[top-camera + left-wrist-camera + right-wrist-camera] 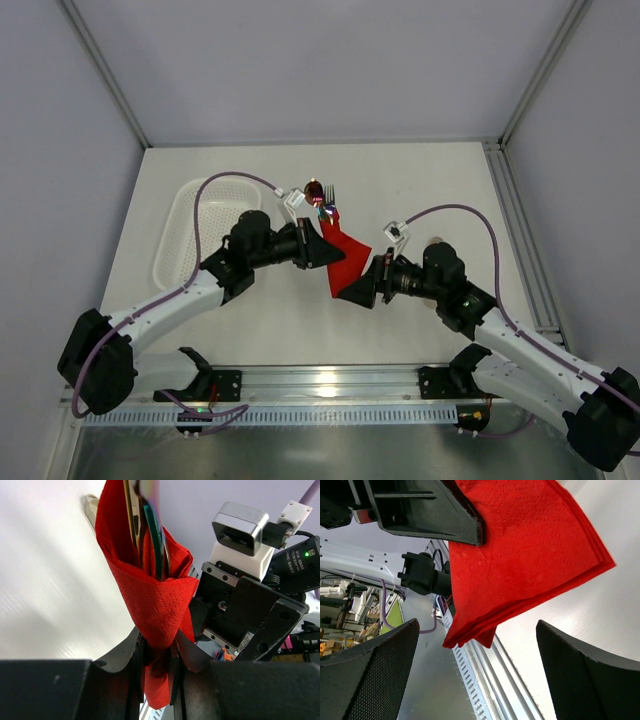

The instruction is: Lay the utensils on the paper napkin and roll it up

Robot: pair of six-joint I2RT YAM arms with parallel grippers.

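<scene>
We hold the paper napkin [345, 262], folded round the utensils [320, 194], pinched in our left claw [325, 250], its long axis slanting from beyond that claw to its near right, where our right claw [362, 288] gapes empty beside the loose corner.

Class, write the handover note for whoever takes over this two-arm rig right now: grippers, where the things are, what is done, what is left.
Left gripper: shut, pinching the middle of the paper napkin.
Right gripper: open, facing the napkin's loose layered corner, not gripping it.
Things: the utensils sit inside the napkin's fold, and their heads stick out of the far end. The bundle is mid-table.
Done: utensils are on the napkin and the first wrap is around them.
Left: the wrap is loose and its layers hang free. Finish rolling it tight.
</scene>
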